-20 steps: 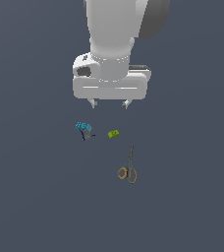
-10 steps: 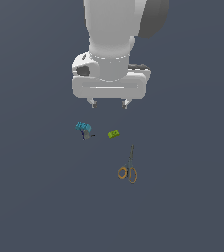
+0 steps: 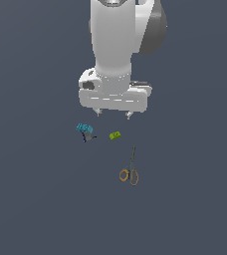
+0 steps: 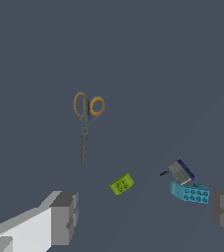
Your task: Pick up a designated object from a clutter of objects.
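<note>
White arm (image 3: 116, 40), dark grey joint cap, grey fingertips (image 4: 66, 216)

The pincer (image 4: 146, 216) stands open, one grey finger (image 4: 65, 217) at one edge of the frame and the other at the opposite edge, well apart. The lime-green block (image 4: 121, 184) lies on the dark desk (image 4: 182, 64) between the fingers, touching neither. The teal-blue studded brick (image 4: 189, 192) with a grey-and-navy piece against it lies near one finger, and the orange-handled scissors (image 4: 86, 120) lie closed, apart from both.

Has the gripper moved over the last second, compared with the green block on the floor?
Yes. In the exterior view the gripper sits lower above the green block than before, jaws open, with a slight sideways shift.
</note>
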You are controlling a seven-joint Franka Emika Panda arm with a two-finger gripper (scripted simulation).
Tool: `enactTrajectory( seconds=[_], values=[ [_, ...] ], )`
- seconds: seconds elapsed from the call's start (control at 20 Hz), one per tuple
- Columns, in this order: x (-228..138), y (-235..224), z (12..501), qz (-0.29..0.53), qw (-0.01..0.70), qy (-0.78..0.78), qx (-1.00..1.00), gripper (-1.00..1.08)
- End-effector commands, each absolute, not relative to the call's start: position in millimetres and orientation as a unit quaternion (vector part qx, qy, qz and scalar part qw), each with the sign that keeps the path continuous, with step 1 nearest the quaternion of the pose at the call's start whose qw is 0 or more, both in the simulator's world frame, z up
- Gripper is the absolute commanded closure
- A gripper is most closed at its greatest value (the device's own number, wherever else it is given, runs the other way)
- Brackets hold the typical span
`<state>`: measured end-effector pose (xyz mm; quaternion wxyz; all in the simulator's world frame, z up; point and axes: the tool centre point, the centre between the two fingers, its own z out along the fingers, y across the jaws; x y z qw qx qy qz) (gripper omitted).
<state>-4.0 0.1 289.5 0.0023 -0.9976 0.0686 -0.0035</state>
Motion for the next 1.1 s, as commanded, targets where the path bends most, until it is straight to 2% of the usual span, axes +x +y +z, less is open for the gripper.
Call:
enactTrajectory(
  seconds=[0.0, 1.05],
  values=[
    [-6, 3, 274, -0.003, 0.006, 0.095, -0.995, -0.92],
    [-60, 18, 128, 0.007, 0.016, 0.377, -0.926, -0.92]
  ],
)
